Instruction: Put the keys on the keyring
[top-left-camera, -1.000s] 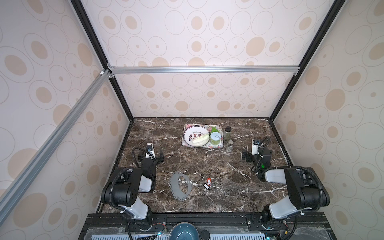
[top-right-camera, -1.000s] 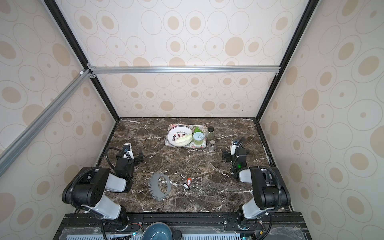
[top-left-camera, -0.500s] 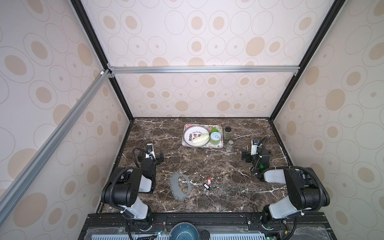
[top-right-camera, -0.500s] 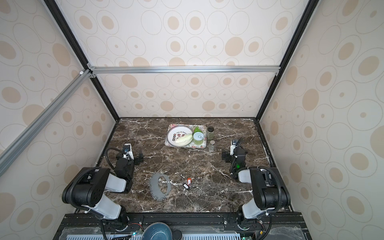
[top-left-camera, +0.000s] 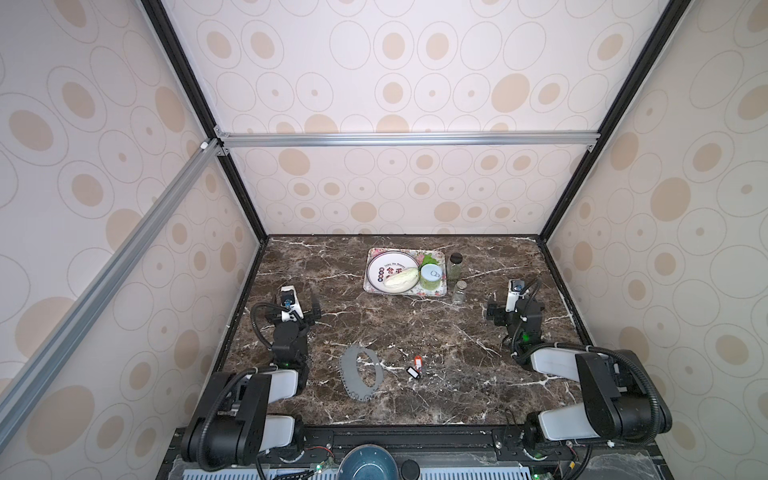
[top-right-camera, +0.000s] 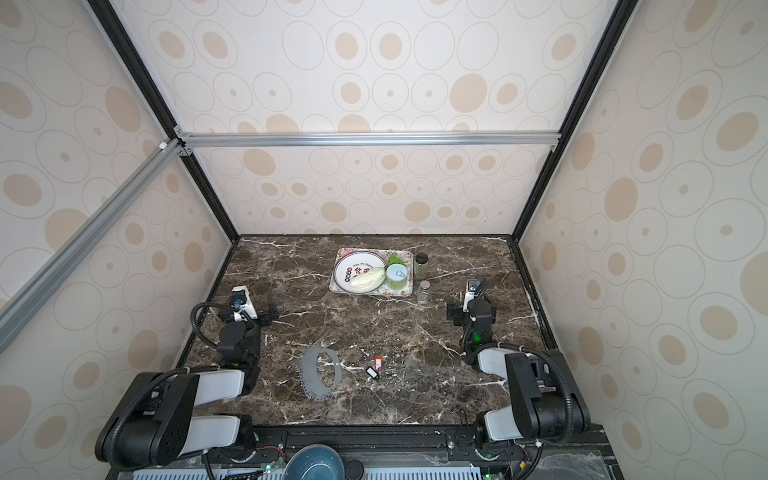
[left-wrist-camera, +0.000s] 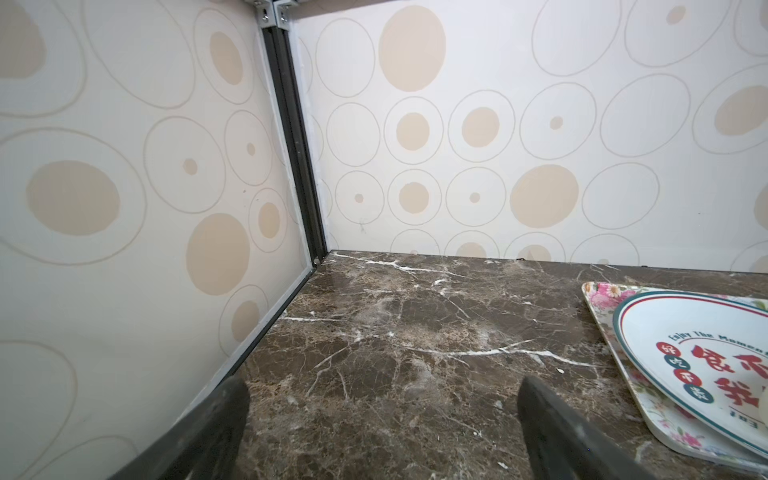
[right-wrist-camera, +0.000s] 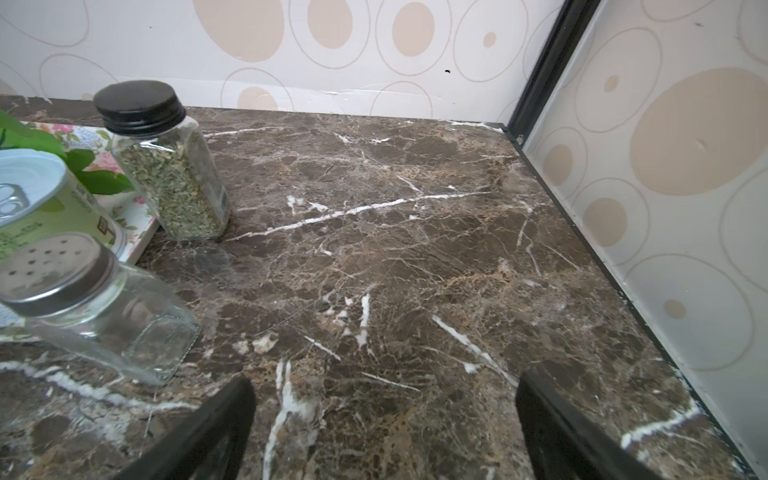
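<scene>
- Checking in from the remote seat. In both top views the keyring (top-left-camera: 347, 370) (top-right-camera: 307, 370) lies flat on the worktop (top-left-camera: 457, 374), at roughly 7 o'clock from the middle of the marble, near the front edge.
- The keys sit just off the keyring's 3 o'clock side and are not on it. The red-tagged key (top-left-camera: 418, 362) (top-right-camera: 377, 362) is at about 1 o'clock of the black-tagged key (top-left-camera: 412, 372) (top-right-camera: 372, 372). They're right beside each other, but they're too tiny for me to say if they touch.
- The left fingers (top-left-camera: 316, 309) (left-wrist-camera: 552, 424) are out at 9 o'clock by the side wall, spread wide and well above the marble. My wrist view shows bare stone between them, with a corner of the tray (left-wrist-camera: 598, 299) off to one side.
- The right fingers (top-left-camera: 492, 311) (right-wrist-camera: 552, 424) are at 3 o'clock and spread wide as well, again with bare marble between them. They're well apart from the keys.
- Clutter at 12 o'clock: the floral tray carries a white plate (top-left-camera: 382, 270) with a pale cabbage (top-left-camera: 401, 277) lying over its rim. A green can (top-left-camera: 431, 277) is at the plate's 3 o'clock.
- A herb jar (top-left-camera: 456, 266) (right-wrist-camera: 174, 183) with a black lid stands upright just off the tray's 3 o'clock edge. A clear shaker jar (top-left-camera: 459, 291) (right-wrist-camera: 104, 316) stands at the herb jar's 6 o'clock.
</scene>
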